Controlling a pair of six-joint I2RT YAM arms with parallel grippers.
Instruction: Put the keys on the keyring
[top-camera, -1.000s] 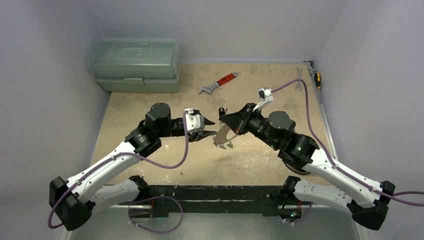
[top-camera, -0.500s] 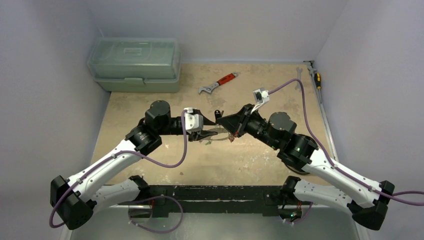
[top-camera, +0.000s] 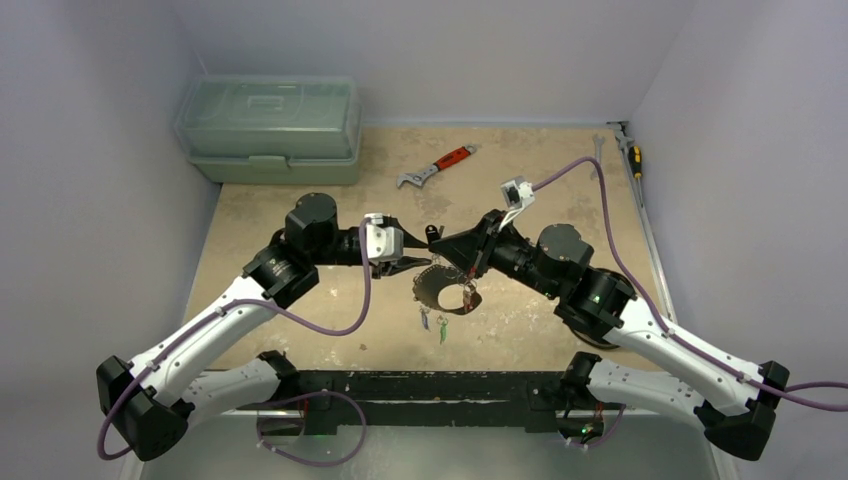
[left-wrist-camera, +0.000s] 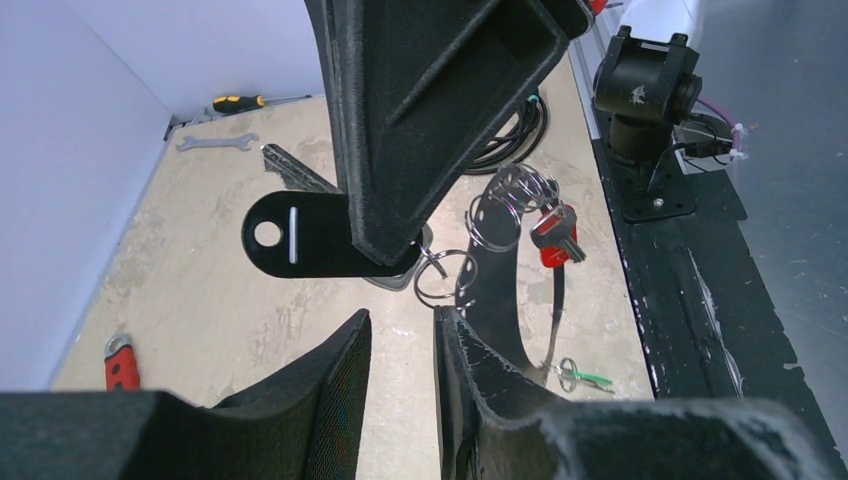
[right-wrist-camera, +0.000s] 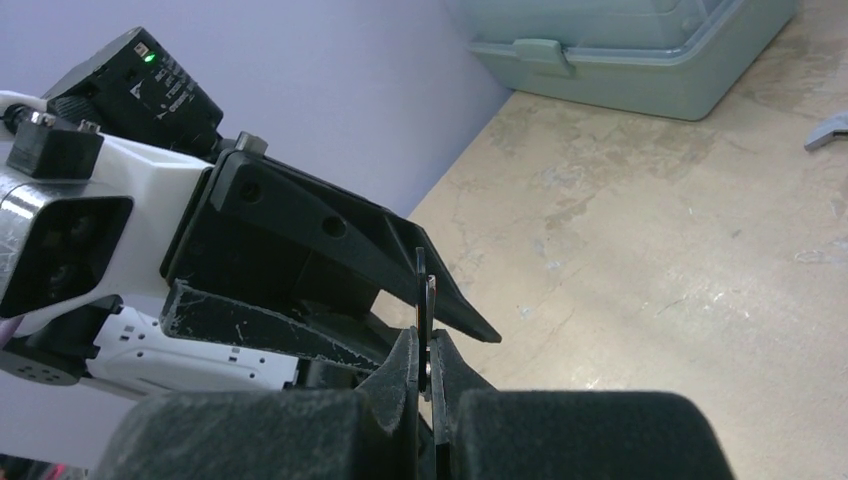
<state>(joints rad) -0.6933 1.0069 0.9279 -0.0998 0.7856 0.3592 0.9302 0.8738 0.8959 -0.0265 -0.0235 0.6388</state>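
Since a second ago the keyring (top-camera: 438, 292) has swung from edge-on to an open loop hanging below the two grippers, with the keys (top-camera: 431, 322) dangling under it. The right gripper (right-wrist-camera: 425, 345) is clenched on a flat black tag (left-wrist-camera: 290, 236) that carries the bundle. The left gripper (left-wrist-camera: 400, 320), just beside it, has its jaws narrowly apart around nothing. Best, I judge, to hold the right grip steady, then bring the left in slowly and pinch the wire itself, not a key.
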